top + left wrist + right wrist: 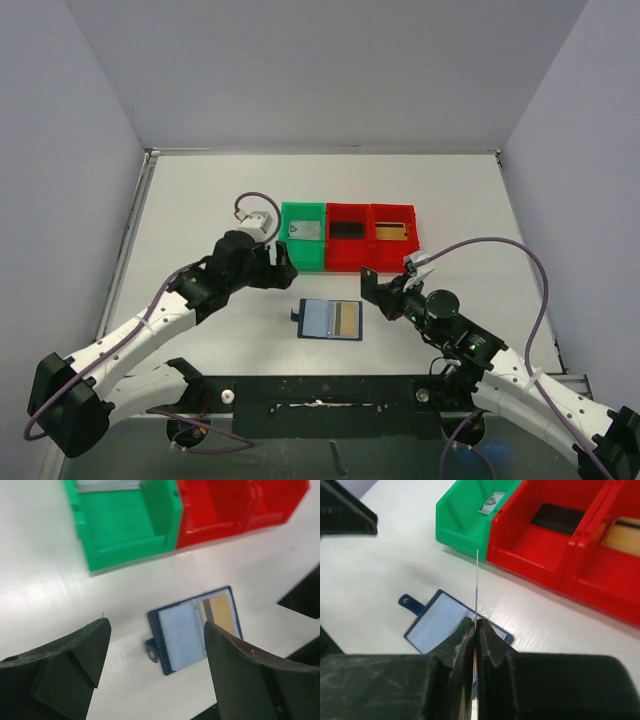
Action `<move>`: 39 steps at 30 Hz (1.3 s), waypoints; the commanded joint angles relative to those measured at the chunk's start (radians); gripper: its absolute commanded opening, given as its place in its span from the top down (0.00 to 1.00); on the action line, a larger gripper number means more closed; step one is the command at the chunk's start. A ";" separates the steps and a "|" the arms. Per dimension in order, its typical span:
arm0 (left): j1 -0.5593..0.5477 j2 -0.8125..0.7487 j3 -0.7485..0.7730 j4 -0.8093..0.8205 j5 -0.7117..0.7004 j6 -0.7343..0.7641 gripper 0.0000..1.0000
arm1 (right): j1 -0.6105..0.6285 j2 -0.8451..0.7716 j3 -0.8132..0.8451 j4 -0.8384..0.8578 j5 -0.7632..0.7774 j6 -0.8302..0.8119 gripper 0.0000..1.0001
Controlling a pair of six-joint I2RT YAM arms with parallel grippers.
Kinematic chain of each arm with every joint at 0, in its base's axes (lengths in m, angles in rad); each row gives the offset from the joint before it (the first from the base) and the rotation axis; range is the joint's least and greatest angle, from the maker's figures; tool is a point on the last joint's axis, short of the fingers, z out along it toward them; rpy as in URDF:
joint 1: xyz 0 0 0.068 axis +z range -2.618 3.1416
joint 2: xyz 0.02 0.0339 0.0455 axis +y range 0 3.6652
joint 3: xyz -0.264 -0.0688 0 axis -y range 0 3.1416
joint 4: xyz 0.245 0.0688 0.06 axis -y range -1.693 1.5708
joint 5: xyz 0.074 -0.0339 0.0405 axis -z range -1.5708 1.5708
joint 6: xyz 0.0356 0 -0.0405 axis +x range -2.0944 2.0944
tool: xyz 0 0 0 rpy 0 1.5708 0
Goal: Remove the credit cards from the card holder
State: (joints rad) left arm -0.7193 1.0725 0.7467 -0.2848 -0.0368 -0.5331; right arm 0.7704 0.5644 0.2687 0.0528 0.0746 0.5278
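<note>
On the worktop (pixel 200 200), the card holder (pixel 330 320) is laid open crosswise, its gold card (pixel 347 320) nearest the right pincer (pixel 475 630), itself clamped on a thin card (pixel 477 580).

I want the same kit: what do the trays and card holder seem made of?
Green tray and red trays: moulded plastic, glossy, going by the even colour and soft highlights on the walls. Card holder: matte navy cover, perhaps vinyl or faux leather; its pockets look like clear film, pale with sheen.
</note>
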 commanded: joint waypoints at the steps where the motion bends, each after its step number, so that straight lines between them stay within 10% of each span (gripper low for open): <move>1: 0.174 -0.063 0.066 -0.112 0.010 0.116 0.24 | 0.052 -0.011 0.095 0.011 0.128 -0.433 1.00; 11: 0.374 -0.109 0.004 -0.113 0.066 0.180 0.24 | 0.054 0.263 0.288 -0.058 0.273 -0.904 1.00; 22: 0.385 -0.144 -0.004 -0.100 0.055 0.175 0.23 | -0.123 0.721 0.650 -0.169 -0.091 -1.220 1.00; 39: 0.403 -0.161 -0.007 -0.096 0.072 0.191 0.23 | -0.163 1.092 0.905 -0.278 -0.060 -1.336 1.00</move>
State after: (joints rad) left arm -0.3252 0.9302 0.7296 -0.4171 0.0170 -0.3584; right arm 0.6083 1.6447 1.1141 -0.2436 0.0139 -0.7719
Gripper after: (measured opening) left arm 0.767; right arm 0.030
